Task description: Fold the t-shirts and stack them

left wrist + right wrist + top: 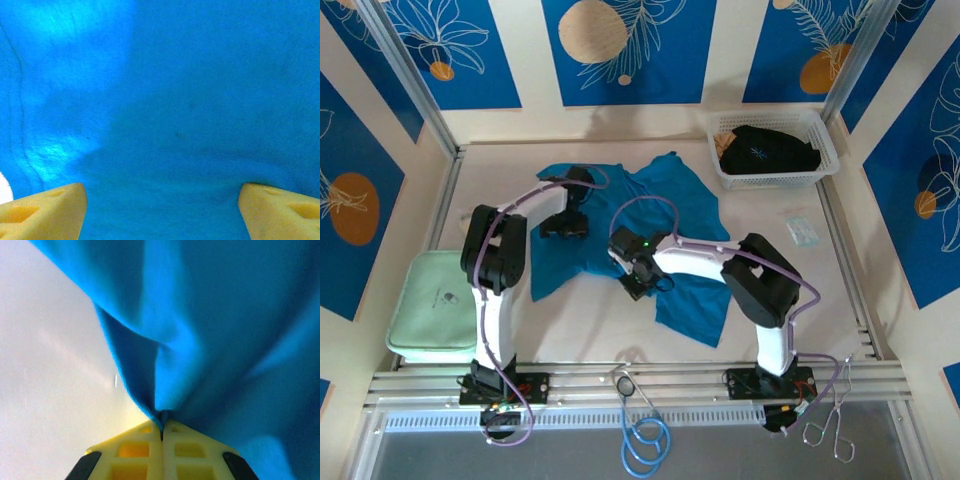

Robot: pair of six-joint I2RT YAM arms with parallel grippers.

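A teal-blue t-shirt lies spread and rumpled on the white table. A black t-shirt with a small pale mark sits bunched in the white mesh basket at the back right. My right gripper is at the blue shirt's near middle edge. In the right wrist view its yellow fingers are pressed together on a pinched fold of blue cloth. My left gripper is low over the shirt's left part. Its yellow fingertips stand wide apart above the flat blue cloth.
A pale green flat pad lies at the near left beside the left arm's base. A small clear packet lies on the table at the right. Metal rails run along the table's sides and front edge.
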